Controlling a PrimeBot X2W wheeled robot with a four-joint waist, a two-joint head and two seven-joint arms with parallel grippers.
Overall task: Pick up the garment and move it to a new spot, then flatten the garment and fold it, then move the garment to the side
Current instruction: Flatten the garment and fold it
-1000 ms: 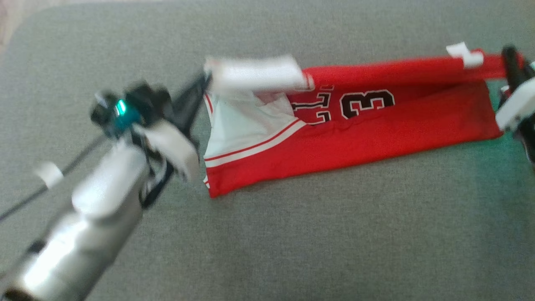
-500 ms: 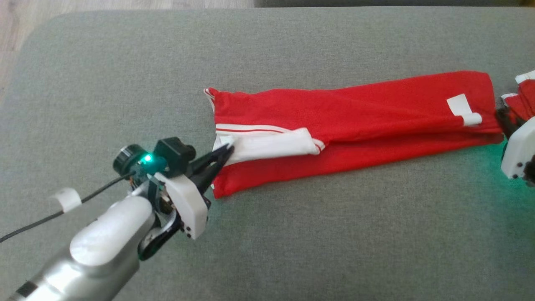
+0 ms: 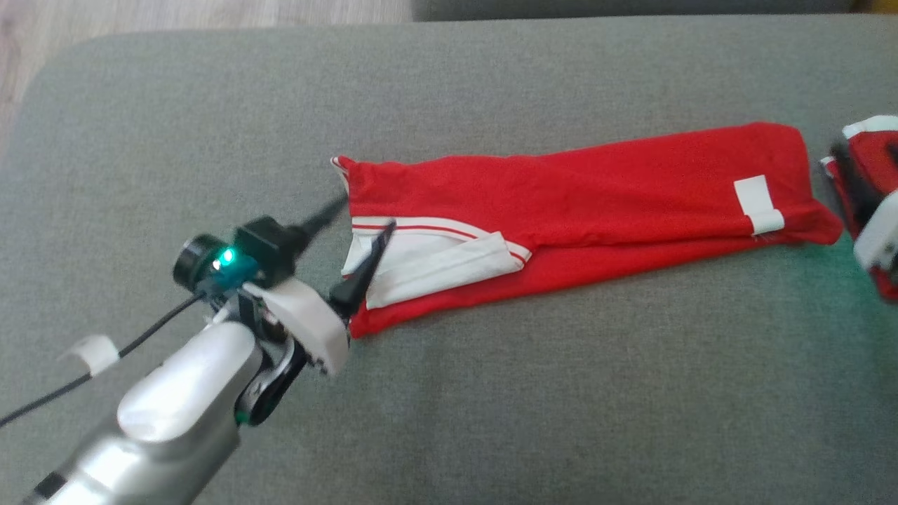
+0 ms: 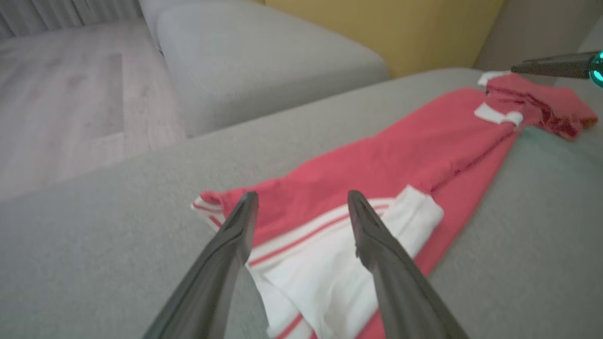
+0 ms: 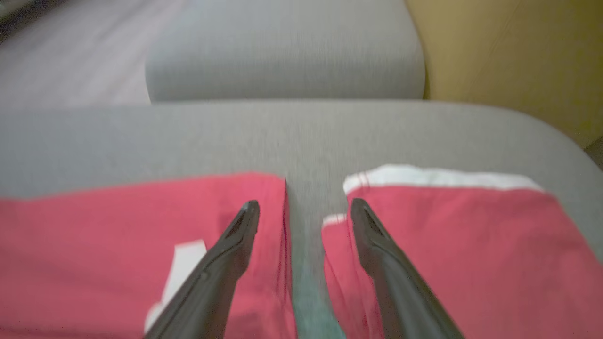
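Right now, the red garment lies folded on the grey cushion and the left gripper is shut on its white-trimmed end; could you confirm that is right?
Not quite: the left gripper is open, jaws spread over the white-trimmed end and gripping nothing, as the left wrist view shows. The red garment does lie folded on the grey cushion.

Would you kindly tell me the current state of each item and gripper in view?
garment: folded into a long strip, lying on the cushion, not held.
left gripper: open, fingers spread at the garment's white-trimmed end.
right gripper: open, holding nothing.
second red piece: lying apart, beside the garment's right end.
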